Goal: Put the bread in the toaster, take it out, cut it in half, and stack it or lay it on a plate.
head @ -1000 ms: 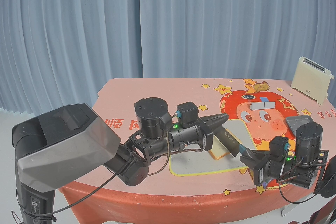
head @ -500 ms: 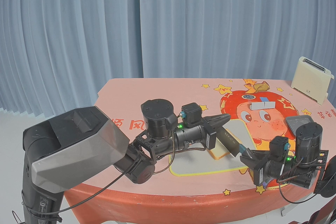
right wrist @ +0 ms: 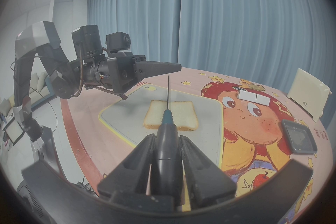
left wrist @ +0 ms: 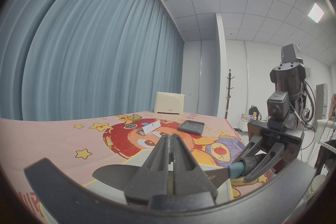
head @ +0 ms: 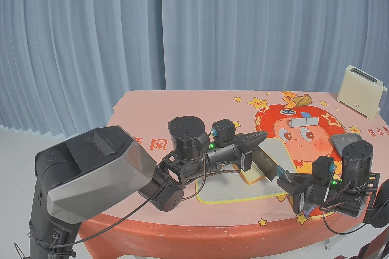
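Note:
A slice of bread (right wrist: pixel 171 119) lies flat on the grey, yellow-rimmed cutting board (right wrist: pixel 122 116), partly hidden in the head view (head: pixel 252 177) by the knife. My right gripper (right wrist: pixel 167 138) is shut on the knife's dark handle (right wrist: pixel 166 151), near the board's front right corner (head: pixel 282 177). The blade (head: pixel 262 160) slants over the bread, seen edge-on (right wrist: pixel 168 90) from the right wrist. My left gripper (head: pixel 262 136) is shut with nothing in it, hovering above the blade's far end (left wrist: pixel 171 138). The cream toaster (head: pixel 360 92) stands at the far right.
A dark square plate (head: pixel 345 140) lies right of the board, beside my right arm. A small white card (head: pixel 304 122) sits on the tablecloth's cartoon face, behind the board. The table's front edge runs just below the board. Blue curtains hang behind the table.
My left arm's elbow and wrist have shifted right toward the board; its shut fingertips barely moved. The right gripper with the knife has stayed almost still.

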